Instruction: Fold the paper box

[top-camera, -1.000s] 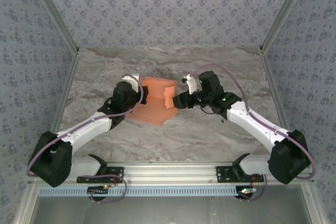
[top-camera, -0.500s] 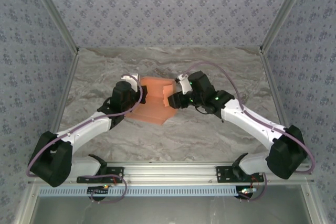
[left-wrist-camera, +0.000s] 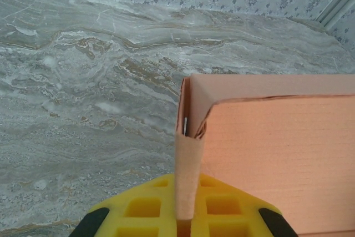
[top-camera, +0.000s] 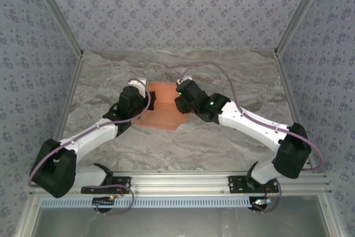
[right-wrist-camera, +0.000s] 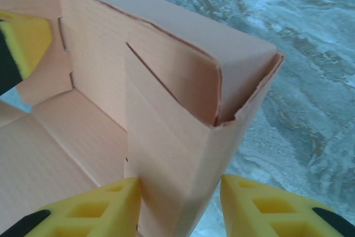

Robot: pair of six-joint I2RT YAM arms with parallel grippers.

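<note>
**Fig. 1.** Paper box (top-camera: 165, 109) on the marble-patterned desk (top-camera: 183, 148), about midway between its near and far edges and slightly left of centre, with 2 arms meeting over it.

(a) Overhead view. The left gripper (top-camera: 147, 94) sits at the box's left side and the right gripper (top-camera: 177, 102) at its right side. The salmon-orange card lies between them, partly raised into walls.

(b) Left wrist view. The left gripper (left-wrist-camera: 187, 220) is closed on a narrow upright flap of the box (left-wrist-camera: 277, 154), with the card pinched between its 2 yellow fingers (left-wrist-camera: 141, 209). The flap joins a folded corner, and a wall runs off to the right.

(c) Right wrist view. The right gripper (right-wrist-camera: 180, 206) stands part-open astride an upright folded corner of the box (right-wrist-camera: 166, 137). 1 yellow finger (right-wrist-camera: 94, 209) meets the inner face. The other lies just beside the outer face, with a sliver of desk (right-wrist-camera: 310, 81) showing between them, so nothing is clamped.
</note>
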